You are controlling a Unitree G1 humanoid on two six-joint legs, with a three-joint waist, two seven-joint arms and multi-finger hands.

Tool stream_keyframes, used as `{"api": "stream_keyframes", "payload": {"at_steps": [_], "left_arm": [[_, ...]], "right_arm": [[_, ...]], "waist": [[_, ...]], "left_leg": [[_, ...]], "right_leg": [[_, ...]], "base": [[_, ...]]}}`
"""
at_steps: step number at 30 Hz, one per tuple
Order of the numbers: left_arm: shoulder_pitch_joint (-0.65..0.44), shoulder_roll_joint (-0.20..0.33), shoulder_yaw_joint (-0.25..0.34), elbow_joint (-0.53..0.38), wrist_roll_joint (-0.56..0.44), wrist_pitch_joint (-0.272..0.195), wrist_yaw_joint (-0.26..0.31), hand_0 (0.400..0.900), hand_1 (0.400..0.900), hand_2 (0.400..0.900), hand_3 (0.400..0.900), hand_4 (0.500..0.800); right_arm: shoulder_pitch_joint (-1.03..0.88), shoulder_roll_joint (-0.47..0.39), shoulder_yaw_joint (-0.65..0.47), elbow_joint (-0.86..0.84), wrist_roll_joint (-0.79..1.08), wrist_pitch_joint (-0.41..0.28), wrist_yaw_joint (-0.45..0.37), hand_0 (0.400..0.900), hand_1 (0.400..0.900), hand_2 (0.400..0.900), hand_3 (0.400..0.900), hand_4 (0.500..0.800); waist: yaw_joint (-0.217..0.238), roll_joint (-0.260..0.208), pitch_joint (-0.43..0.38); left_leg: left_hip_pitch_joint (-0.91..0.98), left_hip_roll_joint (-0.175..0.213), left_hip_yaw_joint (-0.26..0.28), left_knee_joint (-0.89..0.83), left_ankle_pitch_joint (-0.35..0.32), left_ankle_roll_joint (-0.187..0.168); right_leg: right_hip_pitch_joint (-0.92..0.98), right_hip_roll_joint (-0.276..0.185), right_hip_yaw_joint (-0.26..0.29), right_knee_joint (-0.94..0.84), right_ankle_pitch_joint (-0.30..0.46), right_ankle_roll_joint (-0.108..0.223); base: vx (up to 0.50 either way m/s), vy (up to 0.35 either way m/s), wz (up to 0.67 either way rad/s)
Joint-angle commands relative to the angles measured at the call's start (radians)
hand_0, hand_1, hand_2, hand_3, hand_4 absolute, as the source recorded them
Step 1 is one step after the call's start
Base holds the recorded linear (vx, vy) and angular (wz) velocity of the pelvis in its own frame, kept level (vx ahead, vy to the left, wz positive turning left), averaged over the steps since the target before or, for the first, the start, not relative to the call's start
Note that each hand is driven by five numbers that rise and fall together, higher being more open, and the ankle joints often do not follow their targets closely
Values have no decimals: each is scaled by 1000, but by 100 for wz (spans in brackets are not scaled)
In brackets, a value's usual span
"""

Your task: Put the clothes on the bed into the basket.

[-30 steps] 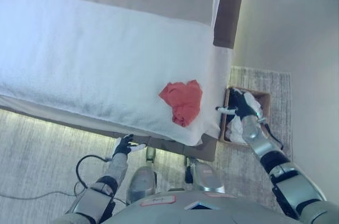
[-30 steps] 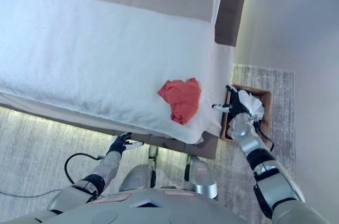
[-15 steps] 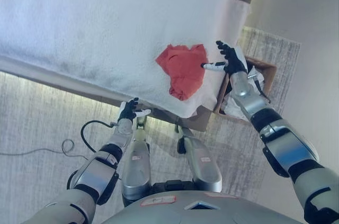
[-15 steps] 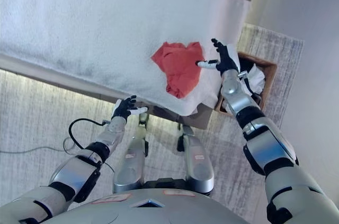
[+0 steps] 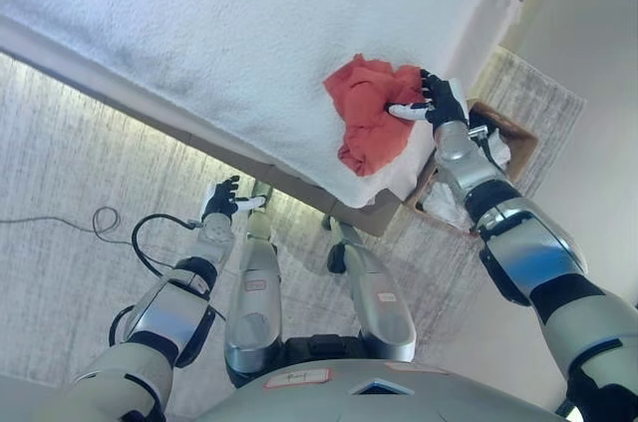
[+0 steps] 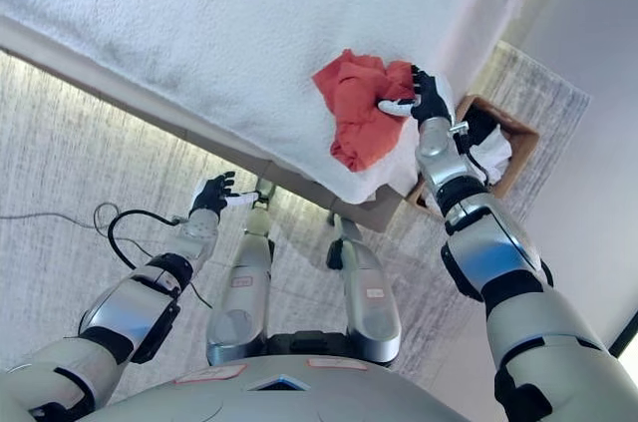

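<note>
I am reaching my right hand (image 5: 437, 101), fingers spread, against the red garment (image 5: 371, 123) near the bed (image 5: 199, 33) corner; the basket (image 5: 518, 138) sits beyond, my relaxed left hand (image 5: 221, 203) hanging far off

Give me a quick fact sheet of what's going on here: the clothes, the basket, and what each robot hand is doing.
red garment: crumpled on the white bed, near its corner
basket: on the rug beside the bed, white cloth inside
right hand: fingers spread, at the red garment's edge, not gripping it
left hand: low by the bed's edge, open, holding nothing
</note>
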Motion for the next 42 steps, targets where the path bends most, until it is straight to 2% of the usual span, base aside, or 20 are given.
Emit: {"api": "stream_keyframes", "payload": {"at_steps": [1, 2, 3, 11, 20, 23, 27, 32, 33, 38, 42], "left_arm": [[-33, 17, -13, 9, -15, -24, 5, 900, 900, 900, 900, 800], [-39, 14, -18, 12, -11, -24, 3, 900, 900, 900, 900, 800], [-40, 12, -21, 14, -8, -23, 3, 900, 900, 900, 900, 800], [-21, 9, -28, 20, 10, -23, 1, 900, 900, 900, 900, 800], [35, 7, 2, 31, 33, -26, -21, 900, 900, 900, 900, 800], [71, 11, 40, 31, 17, -31, -29, 900, 900, 900, 900, 800], [127, 7, 116, -8, -69, -43, -37, 900, 900, 900, 900, 800], [173, 8, 139, -69, -64, -46, -32, 900, 900, 900, 900, 800], [173, 8, 139, -69, -64, -46, -32, 900, 900, 900, 900, 800], [218, 23, 180, -47, -35, -37, -46, 900, 900, 900, 900, 800], [258, 24, 199, -54, -34, -38, -56, 900, 900, 900, 900, 800]], "right_arm": [[-109, -4, 19, 18, 25, -14, 38, 900, 900, 900, 900, 800], [-118, 0, 15, 30, 31, -11, 40, 473, 473, 473, 473, 544], [-120, 4, 14, 33, 35, -12, 39, 400, 400, 400, 400, 500], [-58, 21, -10, 27, 62, -24, 52, 400, 400, 400, 400, 500], [110, 9, -92, 31, 78, -35, 75, 400, 400, 400, 400, 500], [174, 1, -130, -12, 121, -56, 83, 400, 400, 400, 400, 500], [280, -35, -200, -148, 159, -84, 68, 400, 400, 400, 400, 500], [406, -81, -287, -275, 123, -100, 32, 400, 400, 400, 400, 500], [407, -81, -287, -275, 123, -100, 32, 400, 400, 400, 400, 500], [501, -124, -427, -243, 142, -108, -4, 400, 400, 400, 400, 500], [542, -138, -507, -202, 179, -115, -23, 400, 400, 400, 400, 500]], "waist": [[54, 1, 44], [56, 2, 44], [57, 2, 45], [58, 1, 28], [52, -27, -36], [44, -36, -72], [14, -41, -121], [-35, -38, -182], [-35, -38, -182], [-72, -32, -270], [-80, -24, -308]], "left_leg": [[60, -1, 36, -37, -39, 36], [54, -5, 31, -37, -35, 36], [54, -7, 29, -37, -34, 36], [77, -12, 23, -55, -33, 35], [138, -14, 19, -78, -45, 35], [171, -14, 32, -97, -48, 39], [223, -18, 60, -106, -65, 46], [289, -22, 95, -106, -96, 58], [289, -22, 95, -106, -96, 58], [366, -13, 131, -106, -135, 59], [387, -3, 153, -106, -149, 56]], "right_leg": [[-55, -78, 73, 124, -39, 36], [-54, -79, 69, 115, -36, 37], [-52, -78, 67, 113, -35, 37], [-16, -80, 62, 90, -31, 42], [71, -78, 41, 24, -6, 54], [100, -77, 51, -2, 7, 61], [137, -78, 71, -5, 5, 66], [177, -77, 96, 1, -6, 73], [177, -77, 96, 1, -6, 73], [240, -63, 124, -21, -19, 80], [256, -57, 138, -42, -17, 82]], "base": [[-23, -5, 15], [-24, -2, 17], [-9, 5, 10], [4, 3, 4], [28, -11, 6], [50, 37, -13], [45, 50, -25], [44, 37, -28], [42, 10, -19], [81, -11, -24], [45, -24, -19]]}}
